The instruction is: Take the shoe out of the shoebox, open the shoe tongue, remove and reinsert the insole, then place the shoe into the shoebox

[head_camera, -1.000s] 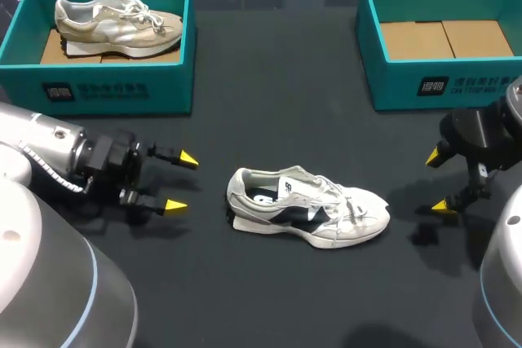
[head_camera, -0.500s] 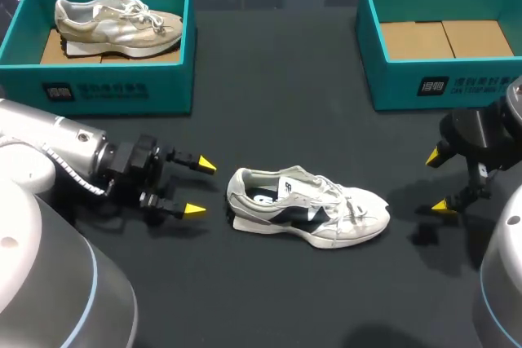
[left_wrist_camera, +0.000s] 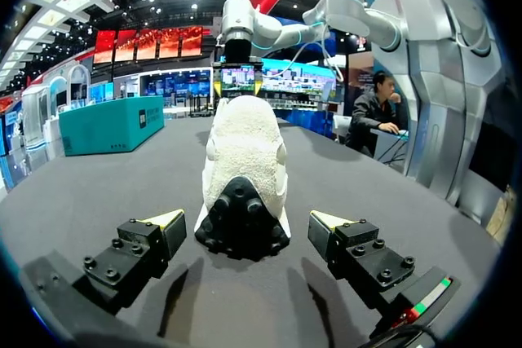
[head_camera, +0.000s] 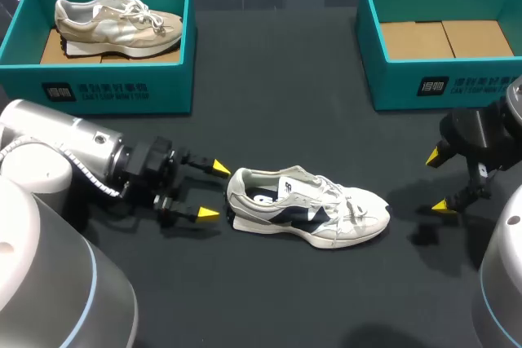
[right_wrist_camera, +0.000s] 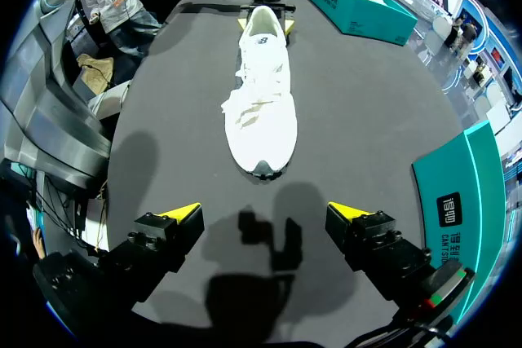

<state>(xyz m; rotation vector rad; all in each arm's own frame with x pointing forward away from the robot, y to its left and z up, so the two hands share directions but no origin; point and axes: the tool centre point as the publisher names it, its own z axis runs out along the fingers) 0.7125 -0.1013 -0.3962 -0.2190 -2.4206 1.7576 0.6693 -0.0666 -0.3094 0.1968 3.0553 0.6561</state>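
Left hand spread wide — just behind the shoe heel.

White shoe upright, outside teal shoebox

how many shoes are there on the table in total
2. A white and navy shoe lies on its own in the middle of the table. A beige shoe sits inside the left shoebox. The right shoebox is empty, and none seems hidden.
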